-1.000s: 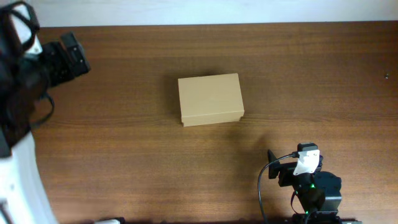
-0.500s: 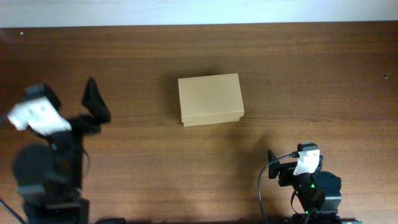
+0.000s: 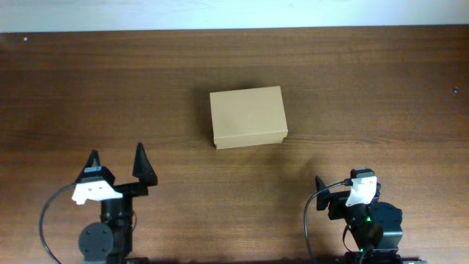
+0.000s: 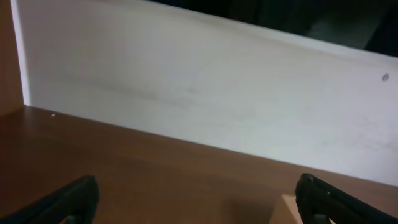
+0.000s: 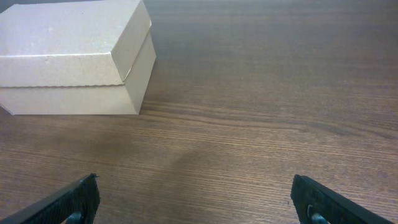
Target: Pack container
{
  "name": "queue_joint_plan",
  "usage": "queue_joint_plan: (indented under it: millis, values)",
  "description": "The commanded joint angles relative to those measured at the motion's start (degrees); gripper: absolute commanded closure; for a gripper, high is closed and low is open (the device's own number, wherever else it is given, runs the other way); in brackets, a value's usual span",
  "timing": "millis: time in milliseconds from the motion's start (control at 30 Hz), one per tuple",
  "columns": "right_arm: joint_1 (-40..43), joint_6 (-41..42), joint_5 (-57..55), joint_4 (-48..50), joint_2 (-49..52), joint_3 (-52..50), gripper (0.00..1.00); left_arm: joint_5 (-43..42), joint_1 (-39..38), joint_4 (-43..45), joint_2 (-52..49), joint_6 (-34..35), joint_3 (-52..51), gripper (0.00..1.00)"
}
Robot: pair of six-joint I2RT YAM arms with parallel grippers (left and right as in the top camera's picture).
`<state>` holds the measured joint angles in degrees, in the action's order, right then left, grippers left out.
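The container [image 3: 248, 117] is a tan cardboard box with its lid shut, on the brown table near the middle. In the right wrist view it [image 5: 68, 56] lies at the upper left, well ahead of the fingers. A corner of it [image 4: 284, 210] shows at the bottom of the left wrist view. My left gripper [image 3: 117, 163] is open and empty at the front left, pointing towards the back; its fingers show spread in its wrist view [image 4: 196, 202]. My right gripper [image 5: 199, 202] is open and empty, low over bare wood. The right arm [image 3: 364, 213] sits folded at the front right.
A white wall [image 4: 205, 93] runs along the back edge of the table [image 3: 366, 88]. A black cable [image 3: 311, 213] loops beside the right arm. No other loose objects are in view.
The left arm has swung from the far left edge of the table down to the front left, its open fingers now pointing towards the back. The box and the right arm have not moved.
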<state>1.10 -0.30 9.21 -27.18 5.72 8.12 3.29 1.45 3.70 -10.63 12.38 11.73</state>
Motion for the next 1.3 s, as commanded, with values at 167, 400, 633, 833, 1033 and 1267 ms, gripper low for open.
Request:
queue_joint_plan:
  millis: [167, 400, 633, 833, 1033, 1267]
  values:
    - [0.5, -0.3, -0.7, 0.0, -0.5, -0.4, 0.01, 0.2, -0.2, 0.6, 9.7, -0.7, -7.3, 0.0]
    - [0.5, -0.3, -0.7, 0.0, -0.5, -0.4, 0.01, 0.2, -0.2, -0.5, 10.3, -0.7, -11.2, 0.0]
    - [0.5, -0.3, -0.7, 0.0, -0.5, -0.4, 0.01, 0.2, -0.2, -2.9, 10.3, -0.7, -11.2, 0.0]
    - [0.5, -0.3, -0.7, 0.0, -0.5, -0.4, 0.01, 0.2, -0.2, -4.8, 10.3, -0.7, -11.2, 0.0]
    - [0.5, -0.3, -0.7, 0.0, -0.5, -0.4, 0.01, 0.0, -0.2, -8.2, 10.0, -0.7, -11.2, 0.0]
    - [0.5, -0.3, -0.7, 0.0, -0.5, -0.4, 0.01, 0.0, -0.2, -8.2, 10.0, -0.7, -11.2, 0.0]
